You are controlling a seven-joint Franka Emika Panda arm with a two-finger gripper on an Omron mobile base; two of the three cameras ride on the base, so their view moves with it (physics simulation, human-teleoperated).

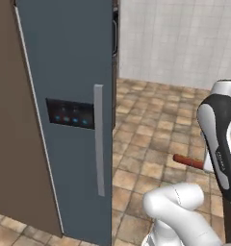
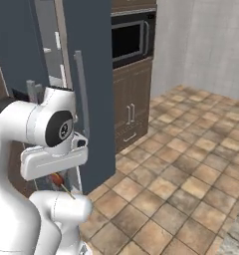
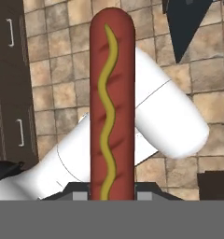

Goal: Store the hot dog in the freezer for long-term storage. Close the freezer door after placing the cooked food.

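Observation:
The hot dog [image 3: 111, 107], reddish-brown with a wavy yellow line along it, rises from between my gripper's [image 3: 111, 193] fingers, which are shut on its lower end. In the left base view the hot dog [image 1: 186, 161] sticks out leftward from the gripper [image 1: 206, 166], above the floor and to the right of the freezer door [image 1: 69, 72]. That door shows its outer face, with the black dispenser panel [image 1: 70, 114] and grey bar handle [image 1: 98, 139]. In the right base view the hot dog's tip [image 2: 56, 178] peeks out under my hand. Behind it, the freezer's grey interior [image 2: 51, 45] shows between slate-blue panels.
A built-in oven [image 2: 129, 40] with brown cabinet doors [image 2: 131, 117] below stands right of the refrigerator. A brown cabinet side [image 1: 11, 120] lies left of the freezer door. A tan tiled floor [image 1: 151, 129] stretches to a white tiled wall [image 1: 185, 38].

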